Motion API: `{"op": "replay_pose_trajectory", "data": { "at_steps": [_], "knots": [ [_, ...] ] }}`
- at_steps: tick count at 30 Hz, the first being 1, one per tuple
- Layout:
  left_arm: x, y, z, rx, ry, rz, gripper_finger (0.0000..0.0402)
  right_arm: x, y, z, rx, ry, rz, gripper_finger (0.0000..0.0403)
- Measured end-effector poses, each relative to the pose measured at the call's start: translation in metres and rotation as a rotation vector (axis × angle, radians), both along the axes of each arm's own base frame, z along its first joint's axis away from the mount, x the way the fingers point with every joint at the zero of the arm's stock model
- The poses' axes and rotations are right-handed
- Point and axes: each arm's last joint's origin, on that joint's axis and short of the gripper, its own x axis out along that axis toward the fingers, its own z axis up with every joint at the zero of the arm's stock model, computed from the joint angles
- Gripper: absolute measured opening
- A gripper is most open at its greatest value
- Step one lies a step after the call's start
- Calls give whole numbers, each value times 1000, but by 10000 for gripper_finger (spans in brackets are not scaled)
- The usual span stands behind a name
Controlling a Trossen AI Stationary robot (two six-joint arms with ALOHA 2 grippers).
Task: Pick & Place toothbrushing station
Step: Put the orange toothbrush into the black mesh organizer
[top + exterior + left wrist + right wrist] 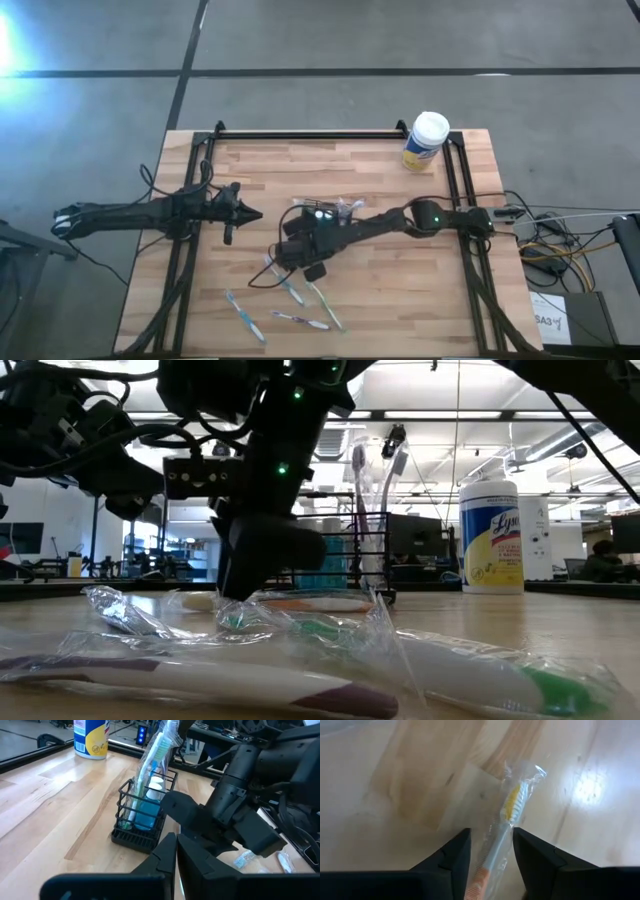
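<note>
Black mesh marks the toothbrushing station (335, 211), which in the high view stands mid-table, just beyond the right gripper (296, 256). That gripper points down at the wrapped toothbrushes (290, 290) scattered nearer the front edge. The left gripper (243, 213) waits to the station's left, level with it, apart.

Low view: the right arm's dark wrist fills the middle, its tip just above a clear-wrapped brush (300, 603); the station (350, 565) shows behind it, with brushes upright inside.

Left wrist view: the left fingers are pressed together, aimed across at the station (142, 815), which already holds a wrapped brush and a bottle of blue liquid.

Right wrist view: the right fingers (450, 857) stand spread, straddling an orange-handled brush in its wrapper (502, 827), whose long axis runs straight out between them. I cannot tell whether they touch it. The right arm is plainly the nearer one for this pick.
</note>
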Motion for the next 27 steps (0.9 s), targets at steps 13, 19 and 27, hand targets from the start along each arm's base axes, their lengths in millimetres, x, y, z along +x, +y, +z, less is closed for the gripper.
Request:
{"op": "replay_pose_trajectory", "data": {
  "at_steps": [13, 19, 27],
  "knots": [
    [0, 0, 0, -1, 0, 0, 17, 0, 5, 6, 2, 10, 27, 13],
    [0, 0, 0, -1, 0, 0, 18, 2, 16, 29, 0, -9, 25, 8],
    [0, -1, 1, 61, -15, -30, 18, -7, 25, 83, -28, -48, 3, 8]
  ]
}}
